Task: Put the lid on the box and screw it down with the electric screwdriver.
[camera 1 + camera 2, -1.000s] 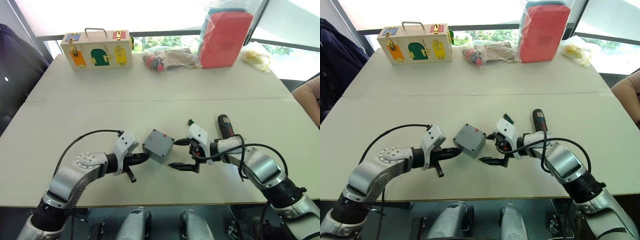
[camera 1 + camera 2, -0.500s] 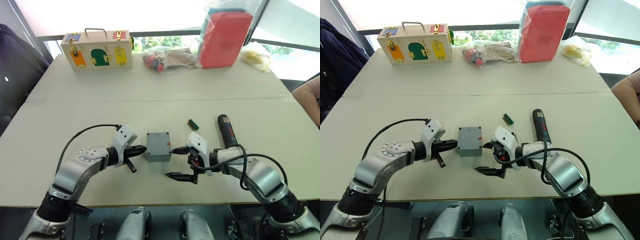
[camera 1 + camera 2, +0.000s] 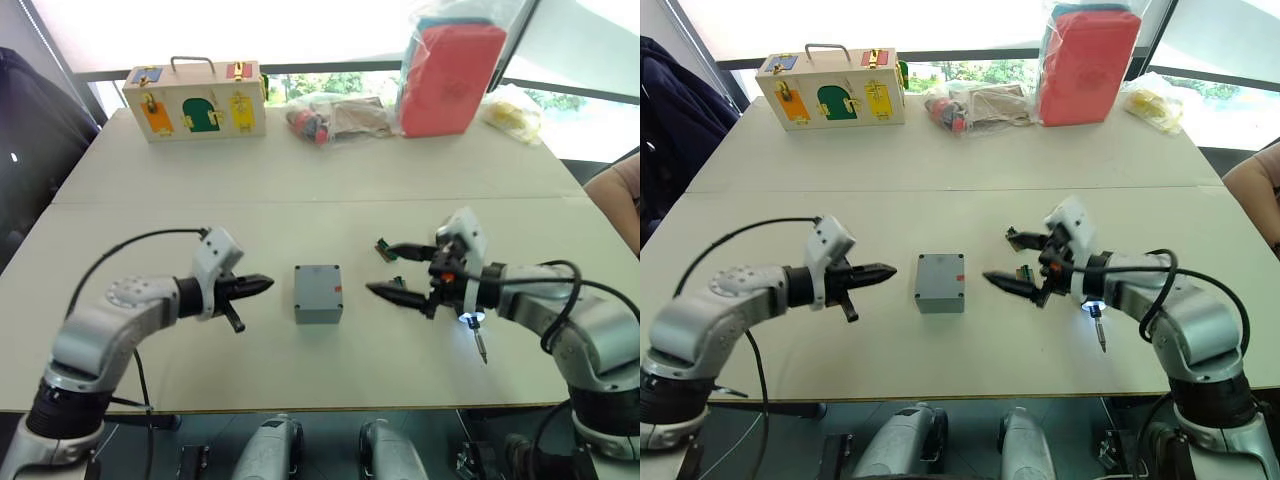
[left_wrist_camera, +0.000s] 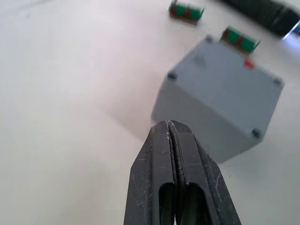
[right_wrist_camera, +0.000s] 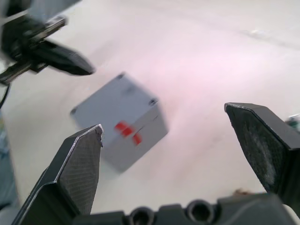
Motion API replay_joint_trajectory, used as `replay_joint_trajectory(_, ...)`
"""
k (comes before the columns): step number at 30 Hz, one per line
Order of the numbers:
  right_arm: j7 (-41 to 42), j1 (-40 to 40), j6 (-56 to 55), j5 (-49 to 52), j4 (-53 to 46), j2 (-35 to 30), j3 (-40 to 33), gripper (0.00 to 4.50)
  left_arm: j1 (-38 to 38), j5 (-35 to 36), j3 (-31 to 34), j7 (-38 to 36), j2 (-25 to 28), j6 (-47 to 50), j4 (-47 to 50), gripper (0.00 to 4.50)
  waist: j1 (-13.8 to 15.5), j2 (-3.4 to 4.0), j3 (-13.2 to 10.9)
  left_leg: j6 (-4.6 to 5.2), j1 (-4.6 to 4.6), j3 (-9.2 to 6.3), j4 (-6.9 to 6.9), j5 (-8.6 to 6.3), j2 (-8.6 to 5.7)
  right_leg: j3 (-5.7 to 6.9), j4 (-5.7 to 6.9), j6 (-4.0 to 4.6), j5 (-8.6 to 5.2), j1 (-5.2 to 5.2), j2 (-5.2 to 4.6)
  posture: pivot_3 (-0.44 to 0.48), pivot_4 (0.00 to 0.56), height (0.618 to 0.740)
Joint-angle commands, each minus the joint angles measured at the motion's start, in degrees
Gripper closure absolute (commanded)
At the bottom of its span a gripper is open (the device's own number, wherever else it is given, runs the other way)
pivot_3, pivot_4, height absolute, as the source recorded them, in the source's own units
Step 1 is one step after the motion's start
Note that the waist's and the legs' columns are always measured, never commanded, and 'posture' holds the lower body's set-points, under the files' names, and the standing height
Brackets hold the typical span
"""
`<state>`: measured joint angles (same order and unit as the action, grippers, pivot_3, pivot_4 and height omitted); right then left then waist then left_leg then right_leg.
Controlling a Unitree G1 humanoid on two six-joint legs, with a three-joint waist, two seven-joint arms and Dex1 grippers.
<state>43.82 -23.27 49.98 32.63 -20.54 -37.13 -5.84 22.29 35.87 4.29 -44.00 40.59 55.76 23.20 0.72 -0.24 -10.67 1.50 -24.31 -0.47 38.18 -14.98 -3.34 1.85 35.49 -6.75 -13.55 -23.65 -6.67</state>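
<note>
The left gripper [image 3: 256,285] was seen with its two black fingers pressed together and empty, its tip aimed across the table [image 3: 300,215] at the box [image 3: 318,293], which stood near it but apart. The grey box sat square on the table between the two arms, the lid [image 4: 224,67] apparently already seated on top, screw holes showing at its corners and a small red mark on the side turned toward the right arm. Farther right, the right gripper [image 3: 393,270] was held with its jaws spread wide and nothing between them, the gap facing the box from a short way off. Small green strips [image 3: 386,250] lay just beyond that gripper. The electric screwdriver [image 3: 476,325] was seen at the far right beside the right arm, its light glowing and its thin bit pointing toward the table's near edge, its long axis running roughly front to back. The right gripper was judged much the nearer to the tool; the box lay to the tool's left.
</note>
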Motion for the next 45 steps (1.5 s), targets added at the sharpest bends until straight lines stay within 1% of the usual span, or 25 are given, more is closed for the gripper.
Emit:
replay_joint_trajectory(1, -3.45, -5.58, -8.51, -8.5, 12.32, 2.2, 4.94, 0.03, 3.87, 4.55, 0.31, -2.51, 1.31, 2.51, 2.47, 4.5, -0.16, 0.01, 0.0, -0.04, 0.01, 0.04, 0.0, 0.02, 0.0, -0.01, 0.02, 0.0, 0.0, -0.01, 0.01, 0.0, 0.15, 0.74)
replay_joint_trajectory(3, -4.17, -8.73, -14.08, -11.96, 20.25, 4.81, 7.09, 0.03, 5.58, 5.32, -0.89, -2.9, 1.64, 3.21, 3.19, 4.5, -0.32, 0.01, 0.0, -0.07, 0.0, 0.13, -0.01, 0.05, -0.01, -0.06, 0.06, 0.0, 0.0, -0.06, 0.03, 0.0, 0.15, 0.74)
replay_joint_trajectory(7, -3.03, -11.02, -20.8, -16.42, 29.09, 6.55, 9.96, 0.03, 6.54, 6.23, -1.46, -1.64, 1.23, 4.11, 4.0, 4.5, -0.44, 0.02, 0.0, -0.12, 0.0, 0.13, -0.04, 0.08, 0.01, -0.1, 0.07, -0.01, -0.02, -0.08, 0.1, 0.0, 0.15, 0.74)
replay_joint_trajectory(9, -3.04, -11.99, -23.0, -18.2, 32.14, 6.98, 10.86, 0.46, 6.53, 6.63, -1.26, -0.74, 0.62, 4.49, 4.26, 4.5, -0.39, 0.02, 0.0, -0.12, -0.02, 0.13, -0.02, 0.09, 0.01, -0.11, 0.07, -0.01, -0.02, -0.08, 0.11, 0.0, 0.15, 0.74)
replay_joint_trajectory(10, -2.95, -12.32, -23.65, -18.6, 33.1, 7.25, 10.92, 0.59, 6.34, 6.76, -1.12, -0.23, 0.29, 4.52, 4.3, 4.5, -0.38, 0.02, 0.0, -0.12, -0.02, 0.13, 0.0, 0.09, 0.01, -0.11, 0.06, -0.01, -0.02, -0.07, 0.11, 0.0, 0.15, 0.74)
replay_joint_trajectory(12, -2.97, -12.79, -24.52, -18.97, 34.57, 7.86, 10.73, 1.22, 5.35, 6.98, -0.85, 0.76, -0.14, 4.44, 4.66, 4.5, -0.41, 0.02, 0.0, -0.12, -0.02, 0.13, 0.02, 0.09, 0.01, -0.12, 0.08, -0.01, -0.01, -0.05, 0.11, 0.0, 0.15, 0.74)
replay_joint_trajectory(13, -2.97, -12.93, -24.72, -18.92, 35.17, 8.23, 10.45, 1.71, 4.72, 7.08, -0.73, 1.09, -0.18, 4.45, 4.98, 4.5, -0.44, 0.02, 0.0, -0.12, -0.01, 0.13, 0.02, 0.09, 0.01, -0.13, 0.09, -0.01, -0.01, -0.06, 0.12, 0.0, 0.15, 0.74)
replay_joint_trajectory(14, -3.02, -13.0, -25.08, -19.09, 35.69, 8.5, 10.31, 1.89, 4.19, 7.17, -0.64, 1.37, -0.16, 4.49, 5.29, 4.5, -0.48, 0.02, 0.0, -0.13, -0.01, 0.12, 0.01, 0.09, 0.01, -0.13, 0.12, -0.01, -0.01, -0.08, 0.12, 0.0, 0.15, 0.74)
replay_joint_trajectory(15, -2.97, -13.09, -25.47, -19.25, 36.24, 8.76, 10.22, 2.25, 3.73, 7.24, -0.61, 1.61, -0.11, 4.48, 5.54, 4.5, -0.5, 0.02, 0.0, -0.13, -0.01, 0.12, 0.01, 0.1, 0.03, -0.14, 0.13, -0.01, -0.02, -0.08, 0.14, 0.0, 0.15, 0.74)
replay_joint_trajectory(21, -4.1, -14.7, -27.53, -19.63, 40.4, 10.6, 8.73, 2.25, 2.73, 7.48, -1.05, 2.52, 0.14, 4.19, 6.23, 4.5, -0.41, 0.02, 0.0, -0.2, -0.01, 0.12, 0.01, 0.13, 0.03, -0.16, 0.17, 0.0, -0.02, -0.11, 0.15, 0.0, 0.15, 0.74)
replay_joint_trajectory(29, -4.27, -16.07, -28.06, -19.97, 43.07, 11.72, 7.54, 2.25, 2.66, 7.08, -1.65, 2.94, 0.2, 3.62, 5.58, 4.5, -0.44, 0.02, 0.0, -0.21, -0.01, 0.12, -0.01, 0.14, 0.03, -0.18, 0.21, 0.0, -0.02, -0.14, 0.16, 0.0, 0.15, 0.74)
replay_joint_trajectory(32, -4.41, -15.99, -28.22, -20.19, 43.32, 11.99, 7.55, 3.01, 2.52, 6.52, -2.02, 2.83, 0.4, 3.17, 5.19, 4.5, -0.47, 0.02, 0.0, -0.21, -0.01, 0.12, 0.0, 0.14, 0.03, -0.18, 0.21, 0.0, -0.02, -0.14, 0.16, 0.0, 0.15, 0.74)
replay_joint_trajectory(34, -4.4, -15.9, -28.25, -20.27, 43.31, 12.07, 7.55, 3.72, 2.52, 6.48, -2.03, 2.77, 0.45, 3.13, 5.15, 4.5, -0.48, 0.02, 0.0, -0.21, -0.01, 0.12, 0.0, 0.14, 0.03, -0.18, 0.22, 0.0, -0.02, -0.14, 0.16, 0.0, 0.15, 0.74)
replay_joint_trajectory(35, -4.38, -15.7, -28.22, -20.36, 43.02, 12.12, 7.66, 4.18, 2.58, 6.43, -2.09, 2.72, 0.51, 3.02, 4.99, 4.5, -0.49, 0.03, 0.0, -0.22, -0.01, 0.12, -0.01, 0.14, 0.03, -0.18, 0.27, 0.0, -0.02, -0.15, 0.16, 0.0, 0.15, 0.74)
replay_joint_trajectory(36, -4.36, -15.57, -28.19, -20.42, 42.81, 12.16, 7.73, 4.49, 2.63, 6.39, -2.15, 2.69, 0.56, 2.92, 4.86, 4.5, -0.48, 0.02, 0.0, -0.22, -0.01, 0.12, -0.01, 0.14, 0.03, -0.19, 0.33, 0.0, -0.02, -0.15, 0.16, 0.0, 0.15, 0.74)
replay_joint_trajectory(45, -3.69, -14.67, -29.07, -21.48, 39.39, 11.06, 7.84, 4.49, 2.47, 5.84, -2.53, 2.52, 0.56, 2.24, 4.22, 4.5, -0.49, 0.02, 0.0, -0.22, -0.01, 0.12, 0.0, 0.14, 0.03, -0.19, 0.42, 0.01, -0.02, -0.16, 0.16, 0.0, 0.15, 0.74)
